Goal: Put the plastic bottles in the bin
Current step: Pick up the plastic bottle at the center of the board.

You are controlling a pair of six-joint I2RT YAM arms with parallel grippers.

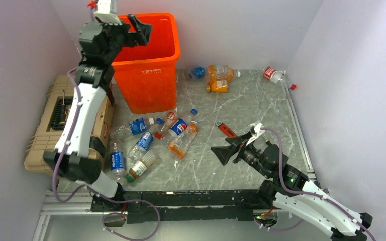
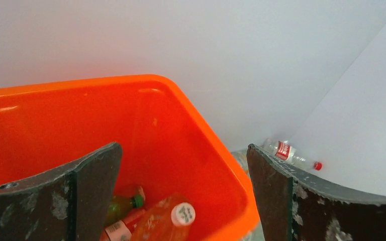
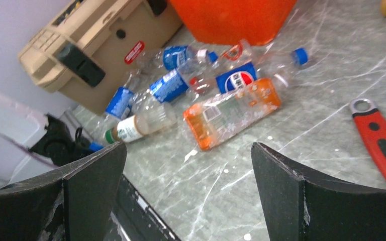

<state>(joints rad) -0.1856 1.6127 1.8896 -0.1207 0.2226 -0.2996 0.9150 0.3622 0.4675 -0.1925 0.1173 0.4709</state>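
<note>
TOP VIEW
L gripper: up high over the bin. Jaws wide, holding nothing.
R gripper: well above the table. Jaws wide, empty, nose aimed at the pile of btls.
Pile: flat on the table in front of the bin, beside the toolbox, between the 2 arms.
More btls: back btls lie by the far wall, right of the bin. Corner btl sits in the far R corner.
Wrench: just past the R gripper. Not for the bin.

L WRIST VIEW
In the bin: at least 2 btls at the bottom, a white-cap btl w/ orange drink and a green btl. Lots of room left.
Jaws: wide, only the bin shows between them.

R WRIST VIEW
Orange btl: straight ahead of the R jaws, lying flat, just beside a Pepsi btl.
Long axis: slants low-left to up-right, mostly across the jaw gap.
Nearer arm: R, I think. L is up high.
Next move (my guess): R wrist must turn so the jaws pinch the btl's thin side, not end to end.
</note>
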